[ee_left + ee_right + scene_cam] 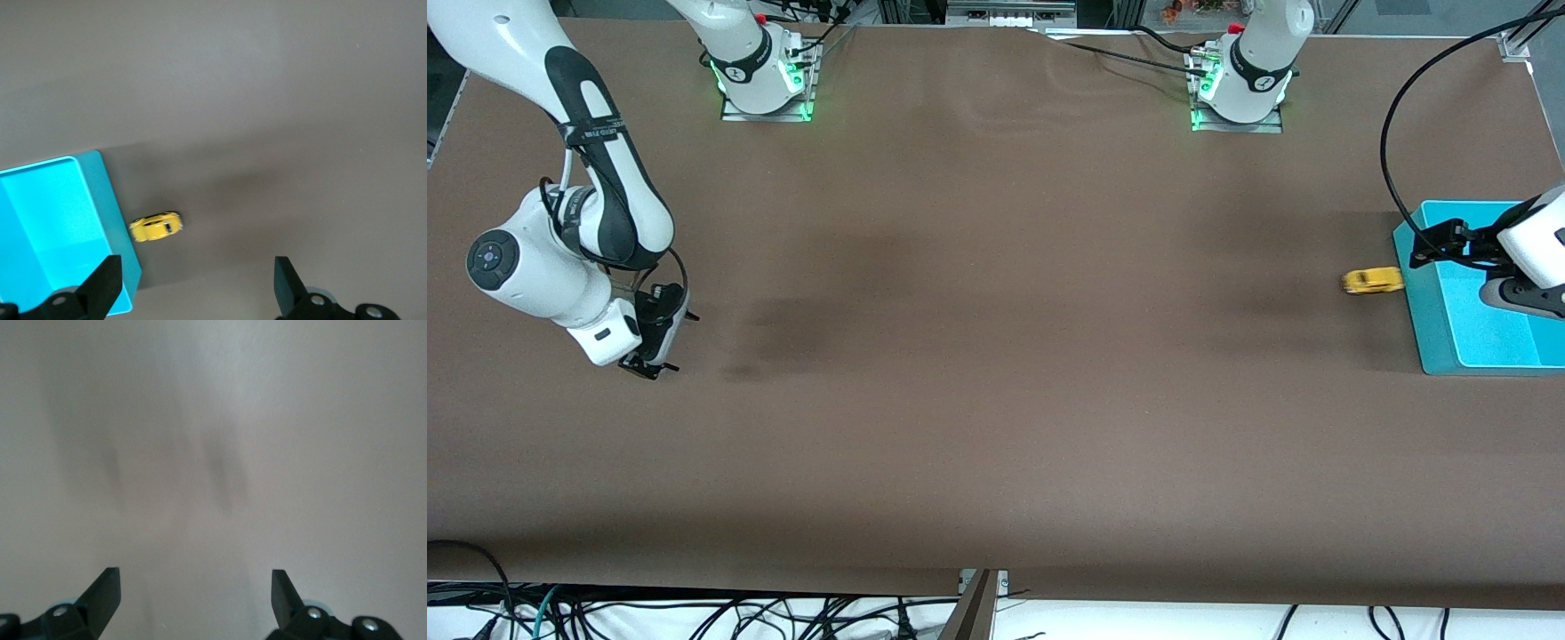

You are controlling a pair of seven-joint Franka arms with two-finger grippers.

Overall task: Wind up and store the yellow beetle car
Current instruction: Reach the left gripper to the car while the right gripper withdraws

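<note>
The yellow beetle car (1373, 281) stands on the brown table right beside the side wall of a cyan bin (1436, 342), at the left arm's end of the table. It also shows in the left wrist view (155, 227), next to the bin (100, 200). My left gripper (1430, 244) is open and empty, up over the bin's edge beside the car. My right gripper (651, 363) is open and empty, low over bare table at the right arm's end; its view shows only tabletop between its fingertips (103, 587).
The two arm bases (765, 76) (1240, 89) stand along the table's edge farthest from the front camera. A black cable (1396, 107) loops over the table near the bin. Cables hang below the table's near edge.
</note>
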